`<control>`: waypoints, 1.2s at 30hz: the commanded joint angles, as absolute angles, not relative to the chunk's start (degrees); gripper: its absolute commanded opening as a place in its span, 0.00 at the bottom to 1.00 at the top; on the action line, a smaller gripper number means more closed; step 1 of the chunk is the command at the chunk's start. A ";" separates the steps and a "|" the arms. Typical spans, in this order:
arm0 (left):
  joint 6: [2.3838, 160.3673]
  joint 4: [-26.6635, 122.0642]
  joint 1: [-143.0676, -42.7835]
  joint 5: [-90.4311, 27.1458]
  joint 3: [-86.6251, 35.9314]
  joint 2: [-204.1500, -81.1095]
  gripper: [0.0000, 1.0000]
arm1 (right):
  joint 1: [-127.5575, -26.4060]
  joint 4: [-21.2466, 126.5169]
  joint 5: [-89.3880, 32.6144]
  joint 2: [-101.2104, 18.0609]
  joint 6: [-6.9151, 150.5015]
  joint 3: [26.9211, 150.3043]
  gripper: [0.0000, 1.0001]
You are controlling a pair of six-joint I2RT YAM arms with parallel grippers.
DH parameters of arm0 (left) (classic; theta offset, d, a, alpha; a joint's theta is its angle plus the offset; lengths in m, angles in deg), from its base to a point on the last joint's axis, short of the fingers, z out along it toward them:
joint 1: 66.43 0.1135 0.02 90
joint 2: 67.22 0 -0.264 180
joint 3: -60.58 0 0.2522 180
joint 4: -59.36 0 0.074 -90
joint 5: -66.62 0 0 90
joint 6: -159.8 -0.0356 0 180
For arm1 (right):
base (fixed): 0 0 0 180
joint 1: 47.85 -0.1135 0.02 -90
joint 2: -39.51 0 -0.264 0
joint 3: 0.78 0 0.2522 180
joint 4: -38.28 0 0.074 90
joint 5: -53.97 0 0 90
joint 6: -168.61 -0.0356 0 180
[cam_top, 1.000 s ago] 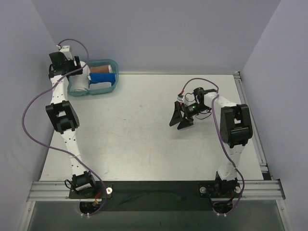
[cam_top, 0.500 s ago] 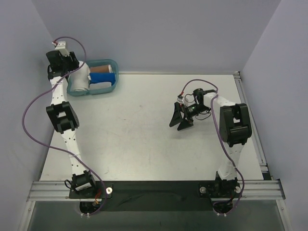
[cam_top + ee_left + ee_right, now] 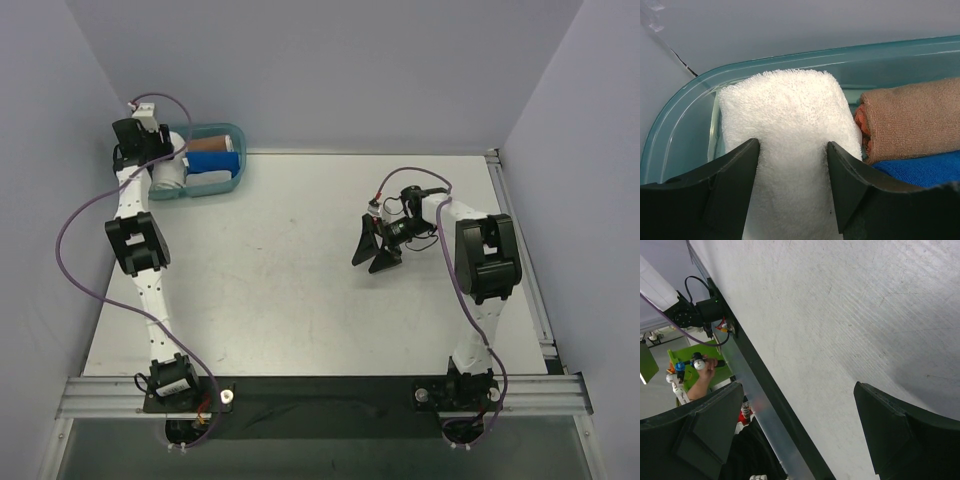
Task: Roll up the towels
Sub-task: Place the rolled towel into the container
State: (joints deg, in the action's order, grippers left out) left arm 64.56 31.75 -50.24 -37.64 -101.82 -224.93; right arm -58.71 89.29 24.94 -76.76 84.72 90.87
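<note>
The white towel (image 3: 785, 110) sat bundled thick at the left end of the teal bin (image 3: 900, 50), which stood at the far left corner of the table (image 3: 280, 290). From the left wrist camera I saw its nubby top bulging above the left gripper (image 3: 792, 150), whose two black fingers (image 3: 735, 185) pressed into the cloth from either side, so the pincer was clamped on the towel at a middling width, and the towel was pinched narrower between them. I could not tell whether the bundle was lifted off the bin floor. Just to its right in the same bin lay the brown towel (image 3: 915, 117), touching the white one, with the blue towel (image 3: 922, 167) on its near side. Well away, right of the table's centre, the right gripper (image 3: 375, 250) hung over bare tabletop with its jaws spread wide and nothing between them.
</note>
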 commanded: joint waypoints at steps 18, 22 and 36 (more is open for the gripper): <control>64.88 23.82 -49.46 -41.39 -99.80 -203.38 0.97 | -56.21 91.59 21.63 -64.92 85.20 93.13 1.00; 63.73 18.01 -49.38 -43.76 -92.15 -194.33 0.97 | -54.19 92.03 19.96 -59.83 85.11 92.96 1.00; 59.61 3.50 -50.25 -53.97 -50.50 -156.36 0.97 | -48.38 97.65 4.60 -42.60 85.82 86.38 1.00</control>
